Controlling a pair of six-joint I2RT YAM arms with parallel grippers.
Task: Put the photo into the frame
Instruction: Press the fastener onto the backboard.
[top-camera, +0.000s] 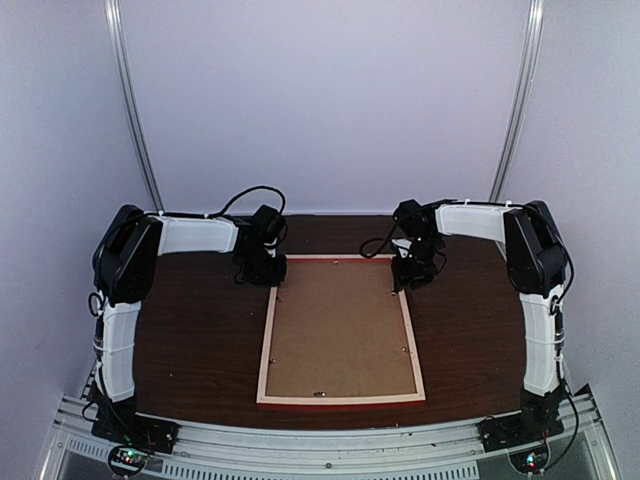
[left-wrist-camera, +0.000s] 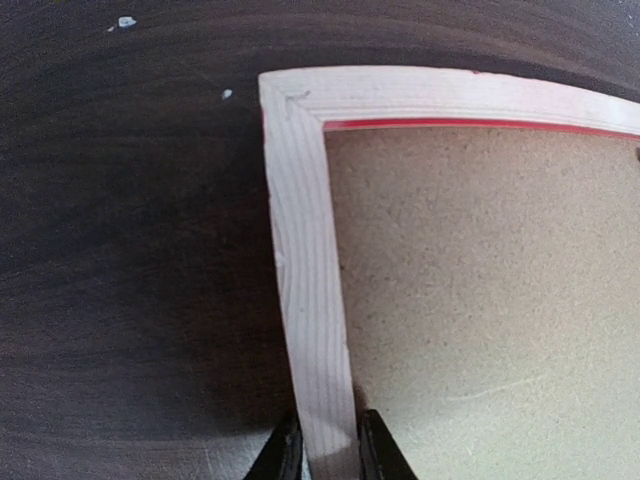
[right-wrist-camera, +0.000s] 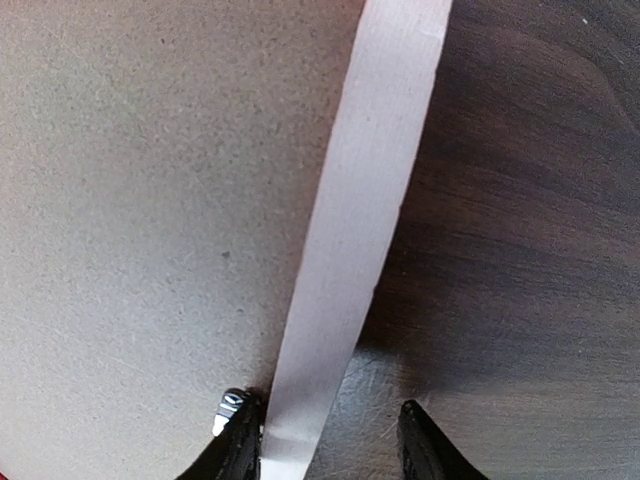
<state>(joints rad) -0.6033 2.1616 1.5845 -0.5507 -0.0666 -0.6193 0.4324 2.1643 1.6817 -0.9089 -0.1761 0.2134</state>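
frame position: the frame (top-camera: 268, 345) lies face down in the middle of the table (top-camera: 200, 330), pale back up, red showing only along the edges.
photo: I can't see it in any view. It may be under the board, can't tell.
left gripper: the left gripper (left-wrist-camera: 330, 452) is at the far left corner, fingers pinched on the left rail, one on each side.
right gripper: the right gripper (right-wrist-camera: 330, 440) straddles the right rail near the far end with its jaws apart. The inner finger is against the rail and the outer one stands off it over the table.
handling: I judge the frame light but long, so it should twist if lifted from one corner. Thin strips, probably weak at the corner joints.
where to hold: across a rail, inside and outside faces, both arms on opposite rails.
rail: flat bare wood with visible grain and a mitred corner. Likely decent friction.
backing board: the backing board (top-camera: 340, 330) is brown, matte and fibrous. It sits flush in the recess and looks stiff.
hardware: a small metal tab (right-wrist-camera: 229, 402) at the inner edge of the rail, by the right inner finger.
table surface: dark wood grain, smooth, a few white specks.
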